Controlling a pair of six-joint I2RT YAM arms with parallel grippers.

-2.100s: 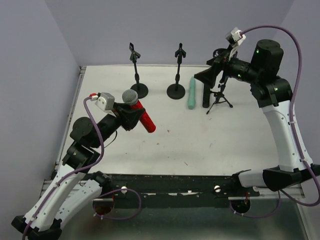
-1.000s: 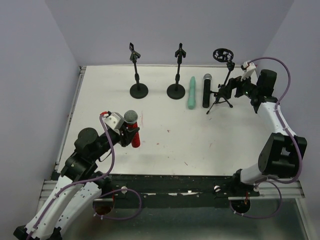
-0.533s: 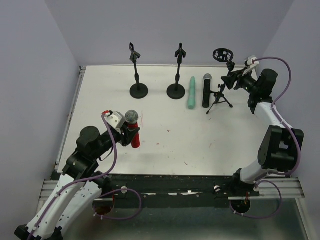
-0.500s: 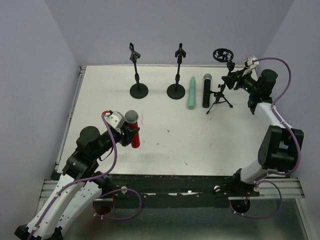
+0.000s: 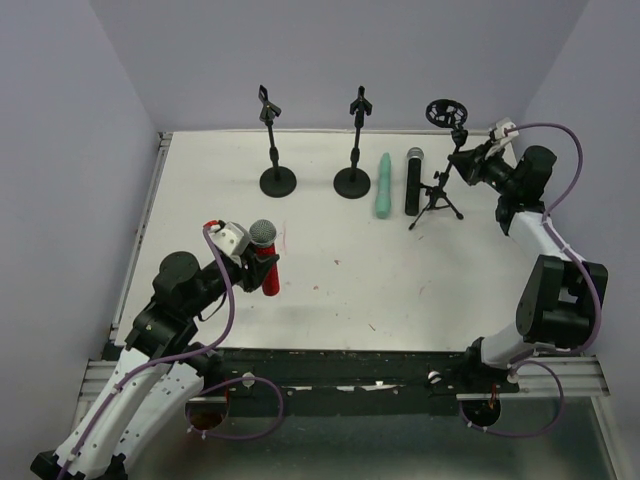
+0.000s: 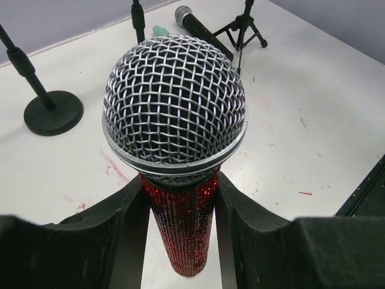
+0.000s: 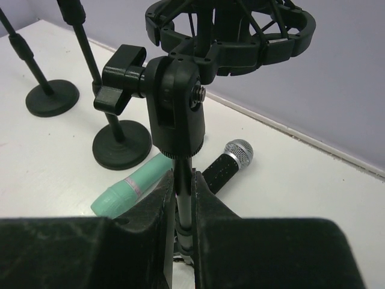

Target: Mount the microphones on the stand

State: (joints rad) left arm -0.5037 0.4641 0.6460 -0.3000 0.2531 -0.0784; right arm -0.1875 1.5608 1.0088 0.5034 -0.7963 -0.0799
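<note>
Mics x3: red mic point(image 6: 175, 108), black mic point(image 5: 413, 183), green mic point(image 5: 383, 186); stands point(image 5: 277, 181) point(image 5: 353, 182) point(image 5: 437, 192) x3.

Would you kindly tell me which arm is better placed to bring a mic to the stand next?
Likely left: its jaws hold the red mic upright, ready to carry over; the right's jaws are shut on the tripod stand, steadying it.
</note>
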